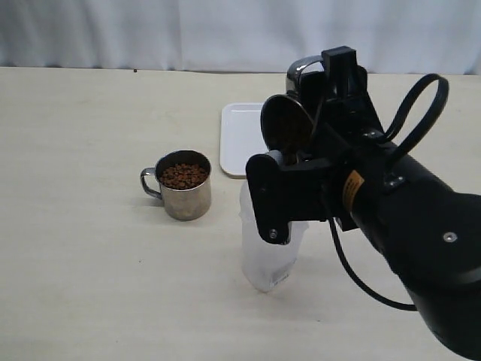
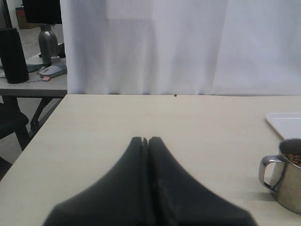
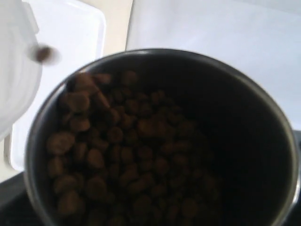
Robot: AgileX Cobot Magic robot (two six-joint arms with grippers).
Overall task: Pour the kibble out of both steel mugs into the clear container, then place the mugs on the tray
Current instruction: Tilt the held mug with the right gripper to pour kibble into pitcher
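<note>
My right gripper is shut on a steel mug, tipped on its side above the clear container. In the right wrist view the kibble is heaped against the mug's lower lip. One pellet is in the air by the container's rim. The other steel mug stands upright to the left, full of kibble. The white tray lies behind the container. My left gripper is shut and empty, well above the table, with that mug off to one side.
A white curtain hangs behind the table's far edge. The right arm's bulk and a looping cable fill the right side of the exterior view. The left wrist view shows a desk with a dark flask beyond the table.
</note>
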